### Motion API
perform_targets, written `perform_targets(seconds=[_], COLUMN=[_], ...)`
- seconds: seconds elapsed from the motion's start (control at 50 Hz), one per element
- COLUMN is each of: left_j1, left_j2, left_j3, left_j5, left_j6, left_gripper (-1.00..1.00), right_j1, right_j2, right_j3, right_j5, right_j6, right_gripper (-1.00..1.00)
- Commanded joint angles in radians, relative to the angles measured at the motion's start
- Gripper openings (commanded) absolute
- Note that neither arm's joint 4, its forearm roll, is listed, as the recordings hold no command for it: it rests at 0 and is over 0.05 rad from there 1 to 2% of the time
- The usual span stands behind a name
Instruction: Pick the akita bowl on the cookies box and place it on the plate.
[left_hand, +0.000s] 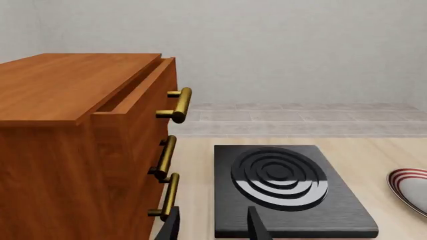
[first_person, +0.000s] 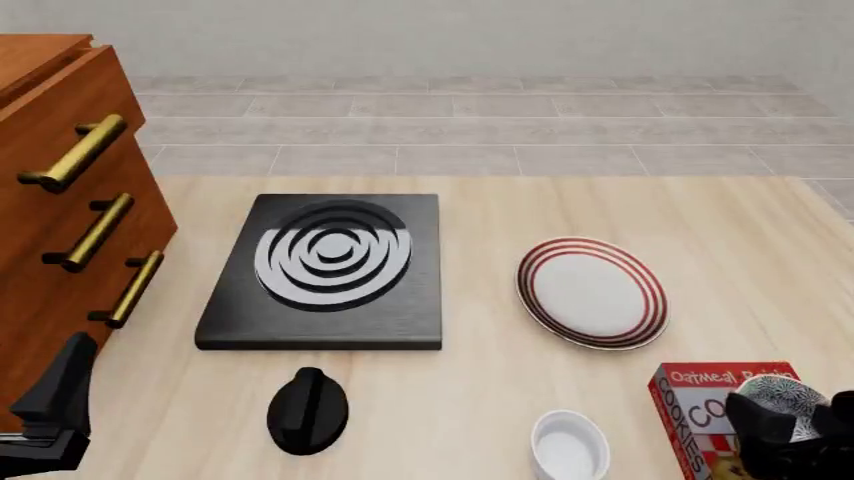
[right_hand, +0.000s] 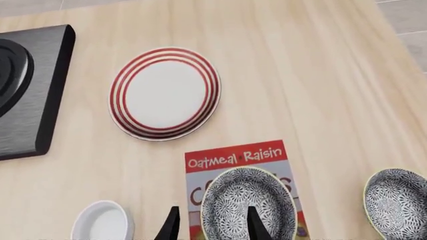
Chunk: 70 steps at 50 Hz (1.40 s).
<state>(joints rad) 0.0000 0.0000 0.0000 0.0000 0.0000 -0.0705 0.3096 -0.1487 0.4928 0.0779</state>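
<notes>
Akita bowl resting on cookies box, apart from plate. Right gripper above bowl's rim, jaws parted, holding nothing. Left gripper near stove burner, jaws open.

Stove, knob, wht bowl, drawers

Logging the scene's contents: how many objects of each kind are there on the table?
Patterned bowls: 2
White bowl: 1
Plate: 1
Cookies box: 1
Stove burner: 1
Black knob: 1
Wooden drawer cabinet: 1
Total: 8
</notes>
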Motion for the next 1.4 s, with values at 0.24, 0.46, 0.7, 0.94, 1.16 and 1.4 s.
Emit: perform_targets(seconds=[0.24,0.46,0.7,0.94,1.16,1.4], left_j1=[0.0,0.0,0.0,0.0,0.0,0.0], left_j2=[0.0,0.0,0.0,0.0,0.0,0.0], left_j3=[0.0,0.0,0.0,0.0,0.0,0.0], left_j5=[0.0,0.0,0.0,0.0,0.0,0.0], left_j6=[0.0,0.0,0.0,0.0,0.0,0.0], left_gripper=[1.0,1.0,1.0,1.0,1.0,1.0], right_j1=[0.02,0.028,0.03,0.002,0.009,0.078], right_j2=[0.023,0.03,0.036,0.097,0.192,0.183], right_j3=[0.015,0.026,0.035,0.123,0.149,0.149], right_j5=[-0.014,-0.022,-0.029,-0.178,-0.296,-0.31], right_j6=[0.023,0.029,0.032,0.046,0.035,0.022], right_gripper=[1.0,1.0,1.0,1.0,1.0,-1.0])
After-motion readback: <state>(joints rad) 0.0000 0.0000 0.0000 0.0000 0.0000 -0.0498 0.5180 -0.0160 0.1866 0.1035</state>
